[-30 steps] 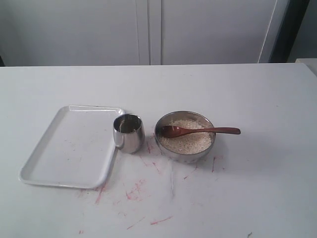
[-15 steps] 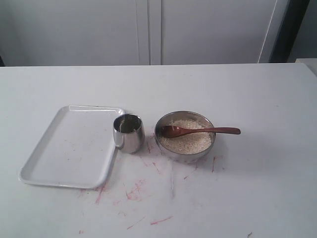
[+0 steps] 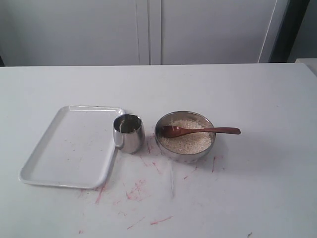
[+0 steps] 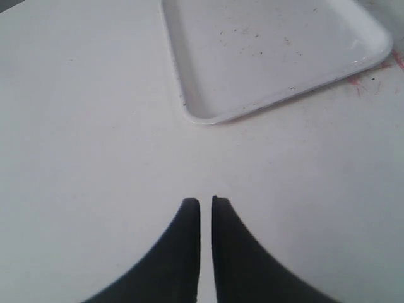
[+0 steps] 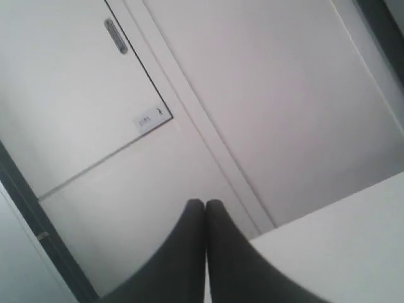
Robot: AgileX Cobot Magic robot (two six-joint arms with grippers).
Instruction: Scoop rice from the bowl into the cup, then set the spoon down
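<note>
In the exterior view the steel bowl (image 3: 184, 150) sits mid-table, filled with off-white rice (image 3: 188, 141). The dark wooden spoon (image 3: 198, 131) lies across it, scoop on the rice, handle sticking out over the right rim. The small steel cup (image 3: 129, 133) stands just left of the bowl. Neither arm shows in the exterior view. My left gripper (image 4: 206, 202) is shut, with only a thin slit between its fingers, over bare table near a tray corner. My right gripper (image 5: 205, 203) is shut with nothing in it, pointing at the cabinet wall past the table edge.
A white rectangular tray (image 3: 72, 145) lies left of the cup, its corner (image 4: 208, 113) also in the left wrist view. Red marks (image 3: 133, 191) stain the table in front of the bowl. White cabinet doors (image 3: 148, 29) stand behind the table.
</note>
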